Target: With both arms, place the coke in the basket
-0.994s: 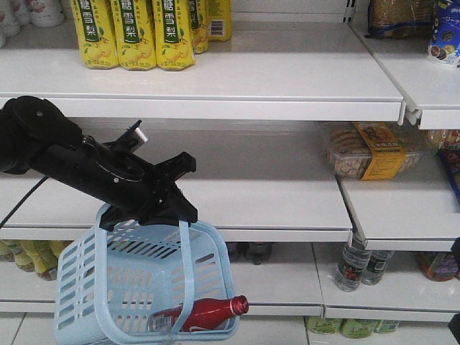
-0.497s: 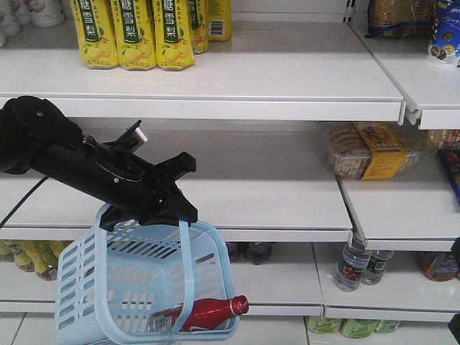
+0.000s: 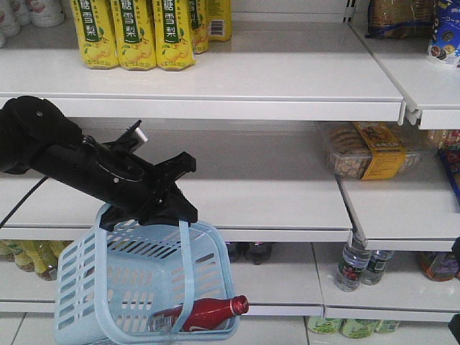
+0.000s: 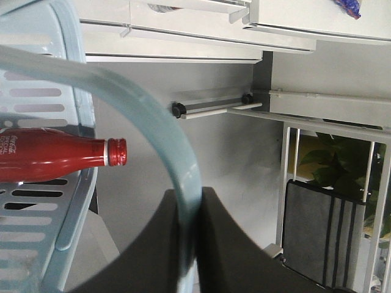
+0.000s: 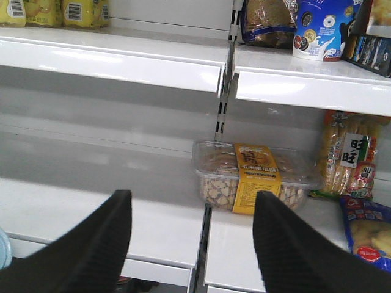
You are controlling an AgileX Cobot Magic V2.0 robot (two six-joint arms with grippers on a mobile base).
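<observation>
White shop shelves (image 3: 287, 79) fill the whole scene, row above row. Closest to us hangs the basket (image 3: 100, 287), light blue with slots in its sides. It tips a little and touches no shelf — it hangs from its handle (image 3: 188, 273). Inside it lies one thing only: the coke (image 3: 205, 314), flat on its side at the bottom, with its red cap pointing right and resting at the basket's rim. The left wrist view shows the same bottle lying on the slotted blue plastic, cap poking out toward the grey floor.

The left gripper (image 3: 169, 188) is pinched tight on the blue handle, and the black left arm (image 3: 50, 147) slants up to the left behind it. In the left wrist view the handle curves down and slips right between the two dark fingers (image 4: 226, 244).

The right gripper (image 5: 192, 244) holds nothing. Its two black fingers stand wide apart, with an empty shelf showing between them.

Farther back, a clear box of biscuits (image 3: 366, 149) with a yellow band sits on the middle shelf. Below it stand small water bottles (image 3: 352, 264). On the top shelf — near the front — stand yellow pear-drink bottles (image 3: 133, 32) in a row.
</observation>
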